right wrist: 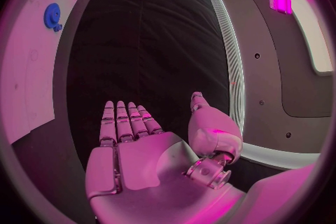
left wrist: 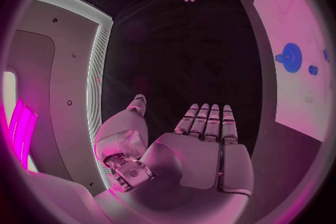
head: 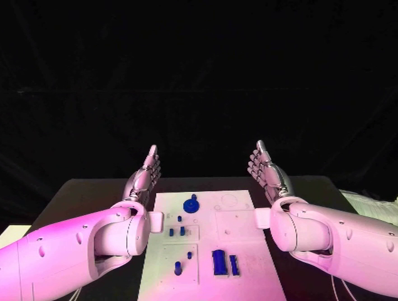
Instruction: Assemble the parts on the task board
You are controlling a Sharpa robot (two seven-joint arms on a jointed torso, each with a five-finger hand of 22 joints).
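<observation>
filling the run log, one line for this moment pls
left hand: open, raised | right hand: open, raised | task board: untouched | blue gears: on board

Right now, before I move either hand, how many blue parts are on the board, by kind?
Blue gears: 2
Long blue blocks: 2
Small blue pegs: 5
Total: 9

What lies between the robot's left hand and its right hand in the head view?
In the head view, the far end of the white task board lies between the left hand and the right hand, with the blue gears on it.
</observation>
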